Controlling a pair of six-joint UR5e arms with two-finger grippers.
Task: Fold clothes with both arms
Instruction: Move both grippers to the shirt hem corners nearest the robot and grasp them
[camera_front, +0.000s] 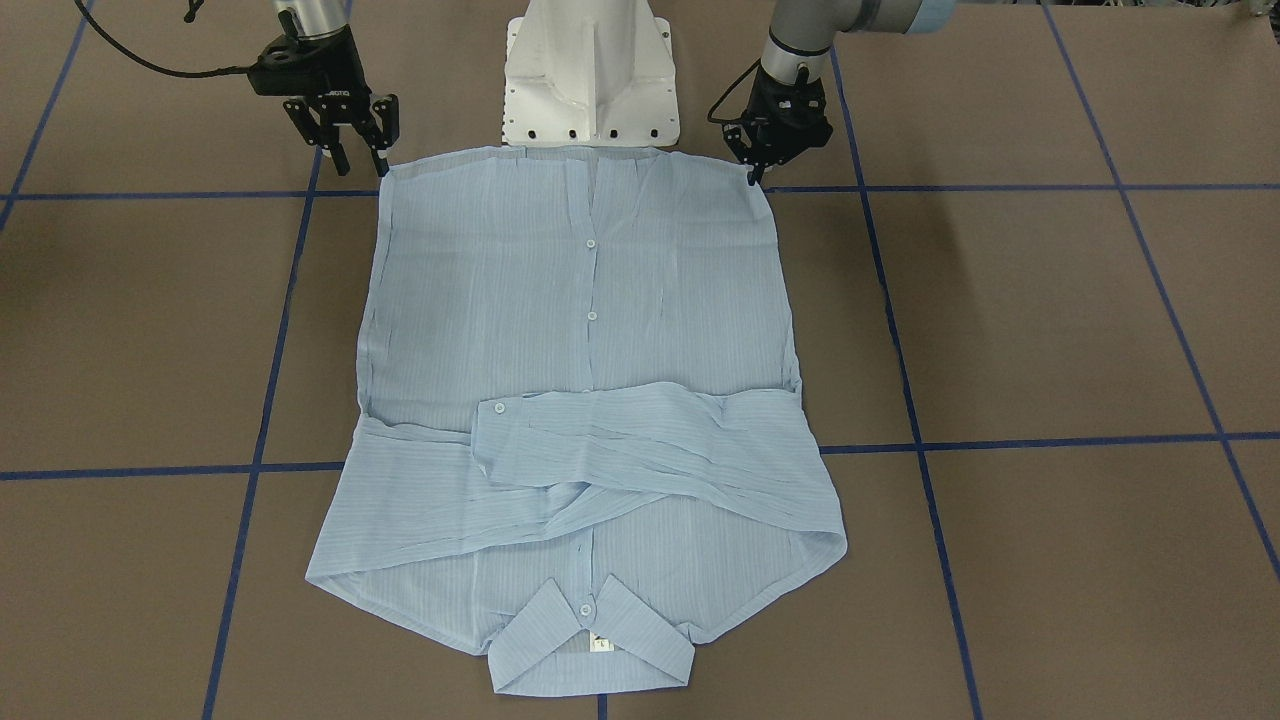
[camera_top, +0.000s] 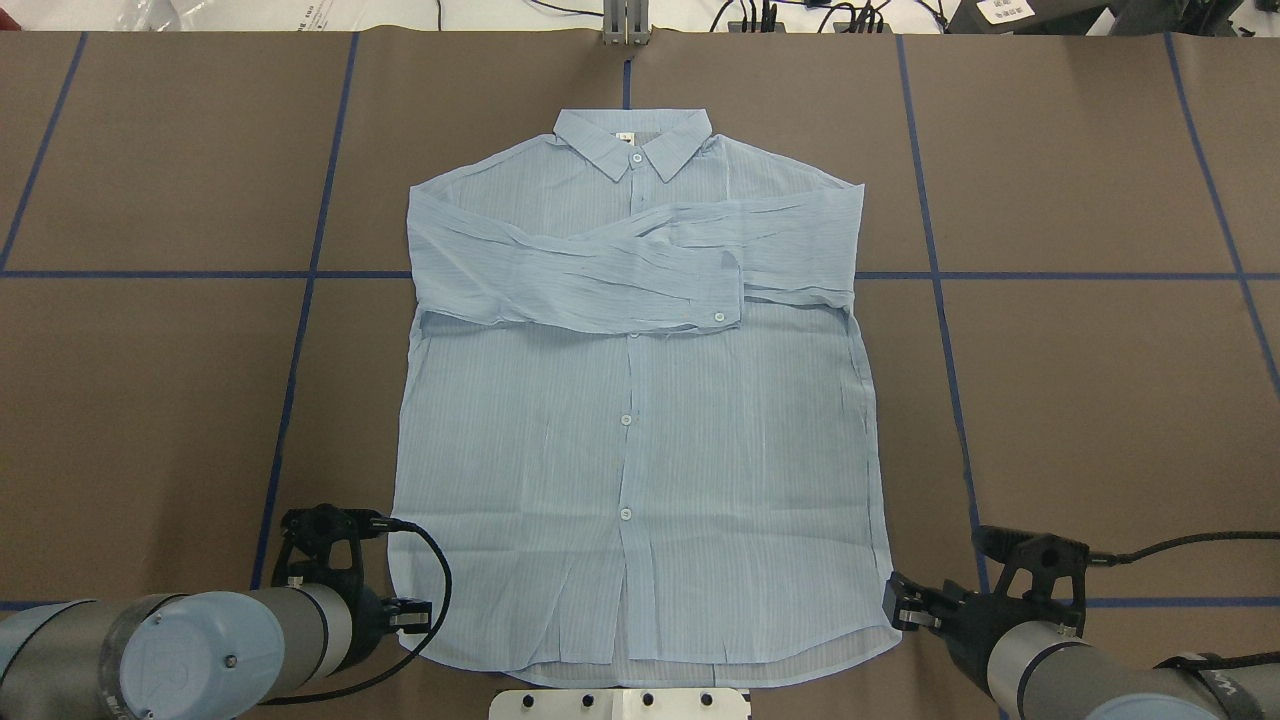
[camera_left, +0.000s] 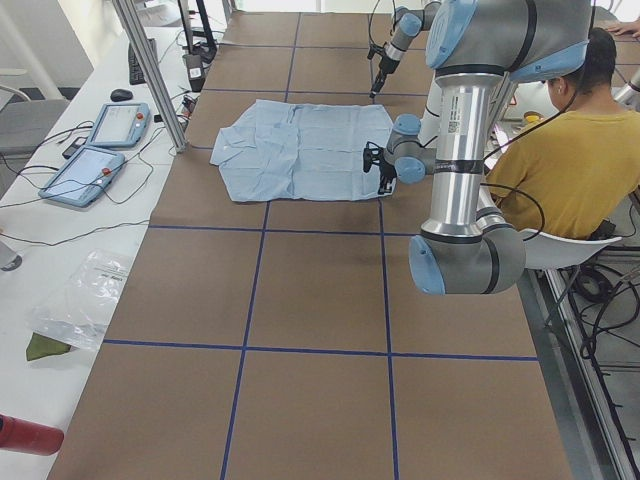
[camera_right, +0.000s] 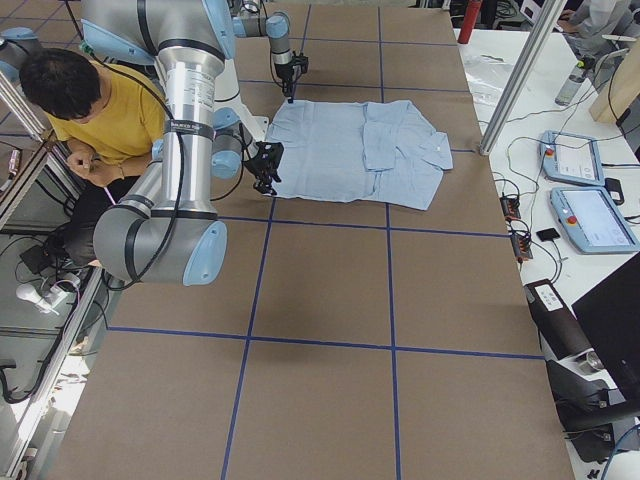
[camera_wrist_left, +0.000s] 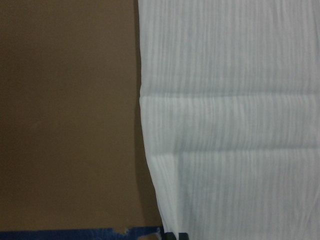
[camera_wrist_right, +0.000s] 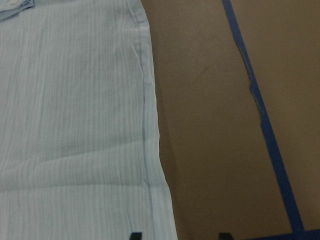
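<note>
The light-blue striped shirt (camera_front: 590, 330) (camera_top: 630, 430) lies flat and buttoned on the brown table. Its collar points away from the robot and both sleeves are folded across the chest. My left gripper (camera_front: 753, 178) (camera_top: 418, 615) is down at the hem corner on my left. In the left wrist view its fingertips (camera_wrist_left: 175, 236) sit close together on the shirt (camera_wrist_left: 235, 125) edge, so it looks shut on the cloth. My right gripper (camera_front: 362, 160) (camera_top: 897, 605) is at the other hem corner. It is open, and its fingertips (camera_wrist_right: 134, 235) straddle the shirt's side edge (camera_wrist_right: 150, 125).
The white pedestal base (camera_front: 590, 80) stands just behind the hem. Blue tape lines (camera_front: 900, 350) grid the table. A person in a yellow top (camera_left: 560, 150) sits behind the robot. Teach pendants (camera_left: 100, 150) and cables lie on the white side table beyond the collar.
</note>
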